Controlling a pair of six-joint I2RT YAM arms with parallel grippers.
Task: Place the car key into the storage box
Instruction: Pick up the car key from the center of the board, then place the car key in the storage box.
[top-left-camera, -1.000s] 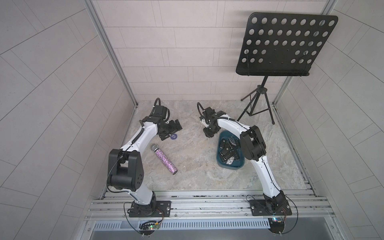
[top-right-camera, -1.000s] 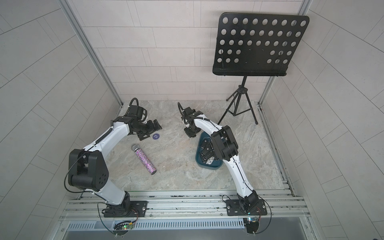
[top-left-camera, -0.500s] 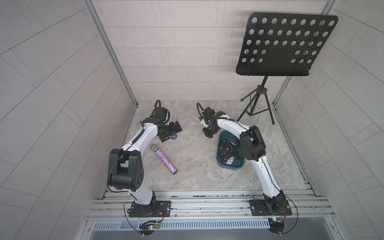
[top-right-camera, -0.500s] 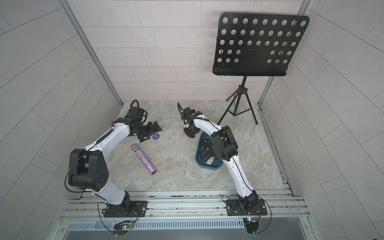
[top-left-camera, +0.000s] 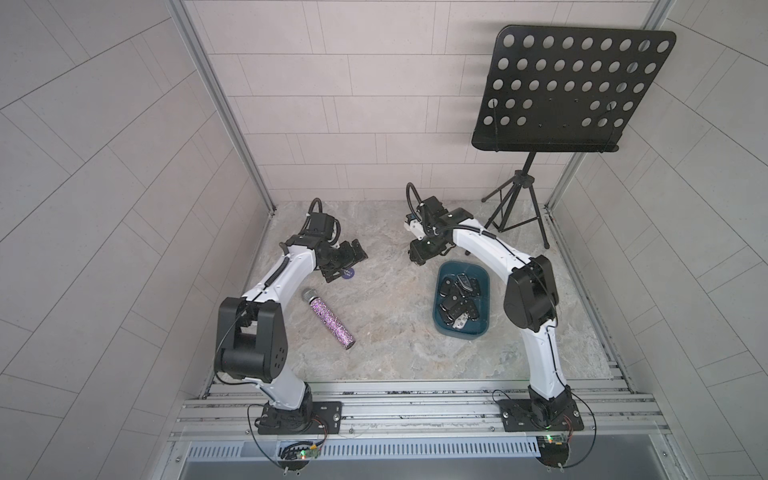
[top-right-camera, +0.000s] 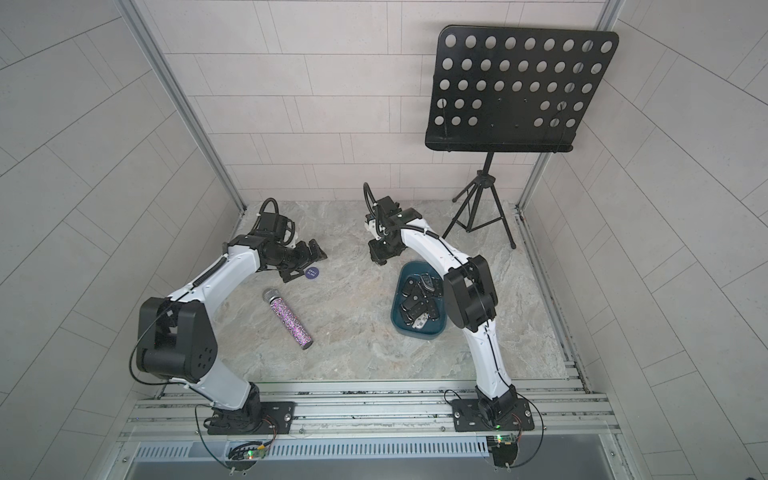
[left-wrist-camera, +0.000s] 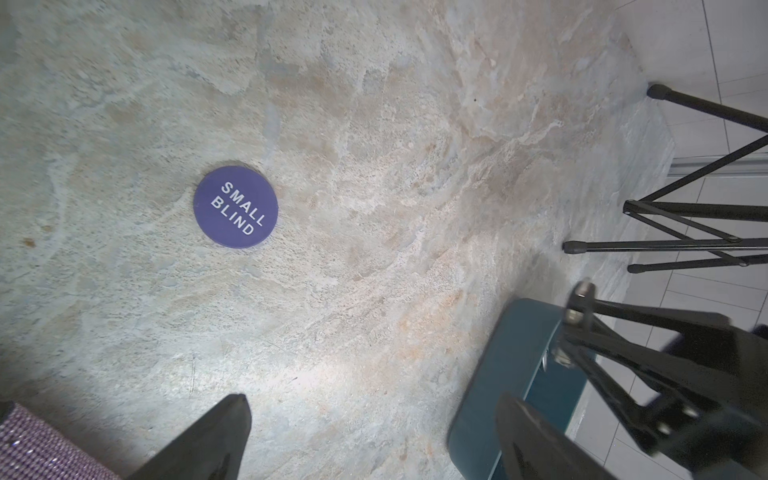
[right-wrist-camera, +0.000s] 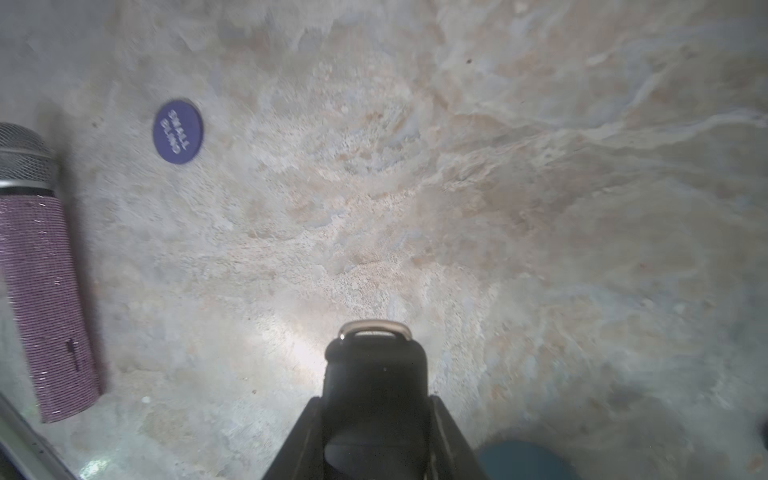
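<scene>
At the far middle of the counter, the right hand pinches the car key. It is a black fob with a metal loop at its outer end, and the two fingers are pressed against its sides. The grasp looks made, so the step in hand is the carry. Whether the key is clear of the counter I cannot tell.

The storage box lies just beside that hand, toward 5 o'clock from it. The next move calls for a small lift to clear the low wall. A short swing toward 5 o'clock would bring the key over the box's middle, and there the fingers should part.

The box already holds a heap of key fobs. A key dropped near the wall could slide off the pile, so a low release over the centre seems safer. Nothing lies between the hand and the box, though the right arm's own forearm passes over the box's far edge.

The left hand is spread wide and empty. It hovers at 9 o'clock from the right hand, above a purple chip marked SMALL BLIND. A glittery microphone lies at 6 o'clock from that chip, well apart from the box. A music stand stands at 1 o'clock from the box, clear of the route.
</scene>
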